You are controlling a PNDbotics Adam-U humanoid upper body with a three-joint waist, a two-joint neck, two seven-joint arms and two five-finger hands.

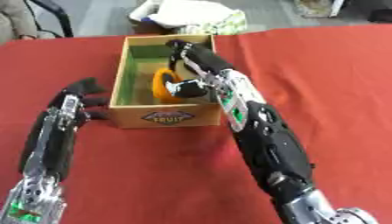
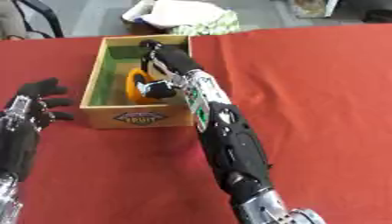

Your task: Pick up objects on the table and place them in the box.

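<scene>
1. Right hand is inside the wooden box, reaching over its right wall. The thumb and fingers are curled round an orange object (a round fruit, can't make out more). The object sits low in the box against the green lining, and whether it rests on the floor yet I can't tell.
2. Left hand is raised above the counter just beside the box's left wall, fingers spread and relaxed, holding nothing.
3. Risk: a finger may stay hooked round the orange fruit on release, so pulling out could drag the object back over the wall.
4. Risk: the right forearm lies close along the right wall and front corner. A sideways withdrawal could nudge or tip the box (it looks light, and nothing pins it).
5. Risk: the left hand is near enough to bump the box if it shifts right.
6. Surface: a red cloth covers the counter, fairly smooth. I see no other loose objects on it in either view, so this may be the last item.
7. Room: grey floor beyond the far edge, a heap of white and patterned fabric behind the box, and a dark chair leg at upper left.
</scene>
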